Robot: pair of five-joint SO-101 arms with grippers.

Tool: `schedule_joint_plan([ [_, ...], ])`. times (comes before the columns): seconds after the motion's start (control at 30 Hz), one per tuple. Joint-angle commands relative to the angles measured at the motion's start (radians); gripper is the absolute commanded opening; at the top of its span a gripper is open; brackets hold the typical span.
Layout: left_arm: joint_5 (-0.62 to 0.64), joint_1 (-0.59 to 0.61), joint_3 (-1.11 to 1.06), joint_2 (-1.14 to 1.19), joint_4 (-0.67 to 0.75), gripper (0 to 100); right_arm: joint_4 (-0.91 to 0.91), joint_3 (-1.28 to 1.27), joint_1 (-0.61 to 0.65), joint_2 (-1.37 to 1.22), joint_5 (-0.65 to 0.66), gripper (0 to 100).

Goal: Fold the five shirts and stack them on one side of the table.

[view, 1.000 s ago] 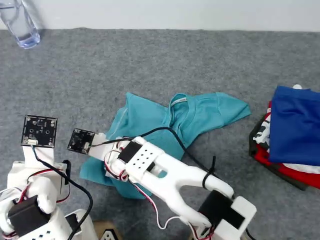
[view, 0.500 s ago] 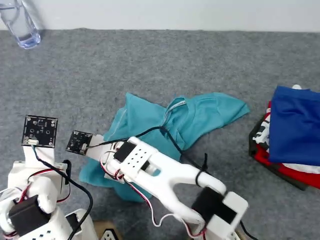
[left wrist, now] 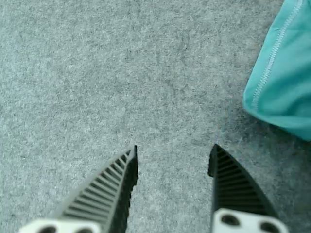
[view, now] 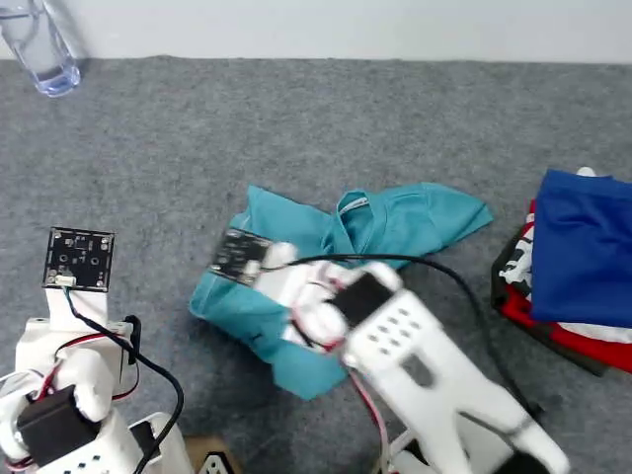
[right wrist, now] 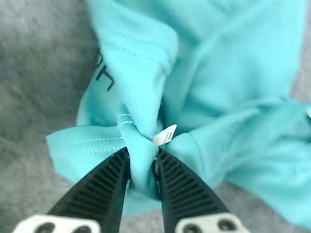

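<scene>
- A clear plastic bottle (view: 38,44) stood at the far left corner of the grey felt-covered desk (view: 296,118), well apart from both pairs of fingers.
- The left fingers (left wrist: 127,170) were released and spread, with nothing between them and bare desk beneath. A hemmed edge of the teal cotton shirt (left wrist: 279,77) lay beyond one fingertip and off to its outer side, near but not touching.
- The right fingers (right wrist: 158,162) were clenched on a bunched fold of the teal cotton shirt (right wrist: 218,63). A small white tag (right wrist: 165,134) stuck out just beside the pinch, and the rest of the cloth spread away beyond the fingertips.
- Seen from above, the teal cotton shirt (view: 405,222) lay crumpled in the middle of the desk. Its long axis ran from the gathered end under the right arm (view: 405,341) out to a loose end pointing toward the stack, with the collar roughly midway.
- By my reading, the right fingers were the nearer pair, since they held the cloth. The coming fold would turn on carrying that pinched end along the long axis over the flatter part, while the left fingers had a free edge close by to pin.
- The stack of folded shirts (view: 578,267), a royal-blue one on top, sat at the right edge of the desk, well apart from both pairs of fingers.
</scene>
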State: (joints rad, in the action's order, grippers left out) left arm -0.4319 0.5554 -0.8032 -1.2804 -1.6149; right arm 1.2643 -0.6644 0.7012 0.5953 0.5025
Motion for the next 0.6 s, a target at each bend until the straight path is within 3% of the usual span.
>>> schedule_joint_plan([
  [0.0,0.009,0.0,0.002,-0.006,0.018,23,-0.001,-0.075,-0.077,0.14,0.048,4.0],
  [0.2,0.009,0.0,0.002,-0.006,0.018,23,0.005,-0.16,-0.097,0.18,0.043,27.7],
  [0.33,0.009,0.002,0.002,-0.006,0.018,23,0.004,-0.155,-0.081,0.182,0.043,25.8],
  [0.57,0.009,0.002,-0.002,-0.006,0.018,23,0.025,-0.157,0.062,0.182,0.043,25.5],
])
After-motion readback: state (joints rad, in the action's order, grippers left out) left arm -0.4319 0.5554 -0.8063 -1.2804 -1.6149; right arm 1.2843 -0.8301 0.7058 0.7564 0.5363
